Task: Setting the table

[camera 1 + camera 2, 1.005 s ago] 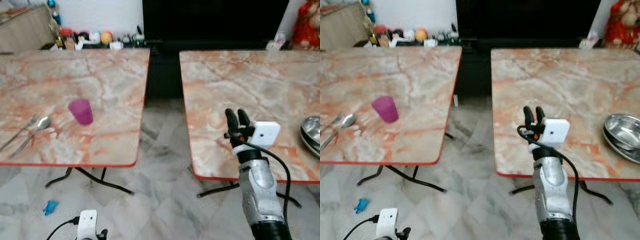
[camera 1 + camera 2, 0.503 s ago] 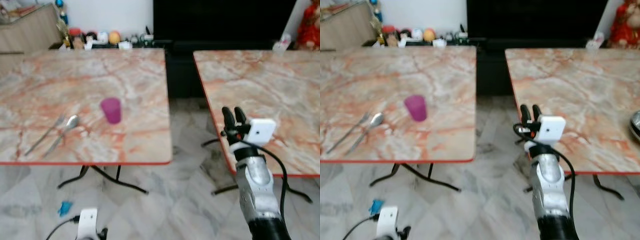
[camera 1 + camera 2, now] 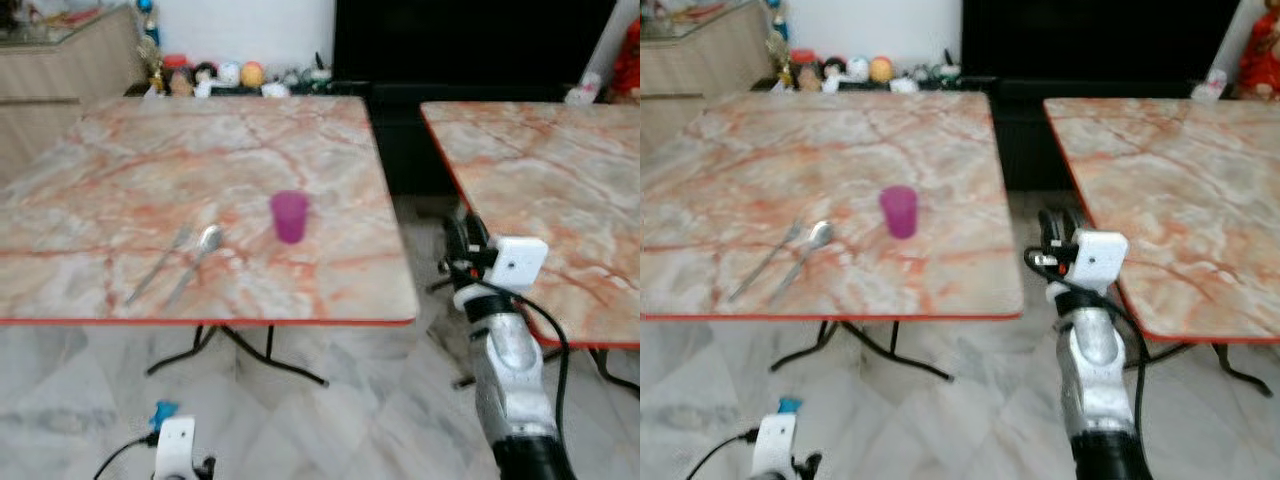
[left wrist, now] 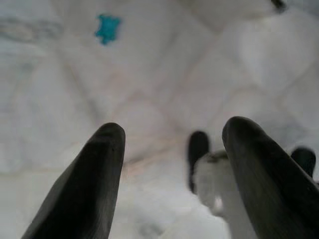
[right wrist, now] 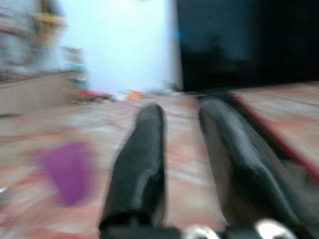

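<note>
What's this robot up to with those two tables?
It is setting the table, but it holds nothing at the moment. Its right gripper is raised in the gap between the two marble tables, fingers slightly apart. A purple cup, a spoon and a fork sit on the left table. The left gripper hangs open above the floor.

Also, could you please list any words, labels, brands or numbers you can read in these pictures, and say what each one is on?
None can be read.
Purple cup: plain, no print visible.
Spoon and fork: no marking visible.
White camera housing on the right gripper: no legible label.
Small items on the far shelf: too small and blurred to read.
Left gripper, hanging over the floor: no text.
</note>
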Robot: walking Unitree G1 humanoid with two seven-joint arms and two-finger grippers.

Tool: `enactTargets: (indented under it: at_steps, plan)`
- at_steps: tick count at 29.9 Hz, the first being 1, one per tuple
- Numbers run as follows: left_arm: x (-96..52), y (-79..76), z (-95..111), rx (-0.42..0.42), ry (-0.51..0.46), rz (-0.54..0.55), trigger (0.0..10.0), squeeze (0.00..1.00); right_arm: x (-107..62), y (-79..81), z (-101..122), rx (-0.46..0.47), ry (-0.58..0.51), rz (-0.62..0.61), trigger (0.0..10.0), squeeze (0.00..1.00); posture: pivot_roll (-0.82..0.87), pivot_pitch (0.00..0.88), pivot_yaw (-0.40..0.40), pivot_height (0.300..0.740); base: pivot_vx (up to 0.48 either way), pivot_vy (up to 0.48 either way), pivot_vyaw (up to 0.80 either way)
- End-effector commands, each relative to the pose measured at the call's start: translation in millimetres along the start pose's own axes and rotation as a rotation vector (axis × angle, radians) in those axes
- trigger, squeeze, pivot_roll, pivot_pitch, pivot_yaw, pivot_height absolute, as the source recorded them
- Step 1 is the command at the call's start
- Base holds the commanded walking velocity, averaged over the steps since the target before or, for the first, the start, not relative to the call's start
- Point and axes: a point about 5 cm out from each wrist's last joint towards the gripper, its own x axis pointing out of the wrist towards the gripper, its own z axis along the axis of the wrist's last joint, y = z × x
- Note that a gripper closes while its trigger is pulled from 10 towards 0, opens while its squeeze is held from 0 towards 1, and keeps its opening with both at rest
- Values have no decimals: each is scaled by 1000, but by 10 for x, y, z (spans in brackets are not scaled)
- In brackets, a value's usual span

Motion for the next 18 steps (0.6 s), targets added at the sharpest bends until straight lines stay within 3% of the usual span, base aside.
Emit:
enactTargets:
  at_steps: [1, 18]
  plan:
    - [-3, -51, -34, 4, 13, -10, 10000, 0, -12, -99, 33, -15, -9, -26, 10000, 0, -5, 0, 2, 740, 0, 349, 0]
    - [-10, -33, -73, 6, 24, -6, 10000, 0, -5, -71, 56, 4, -28, -23, 10000, 0, -12, 0, 3, 740, 0, 345, 0]
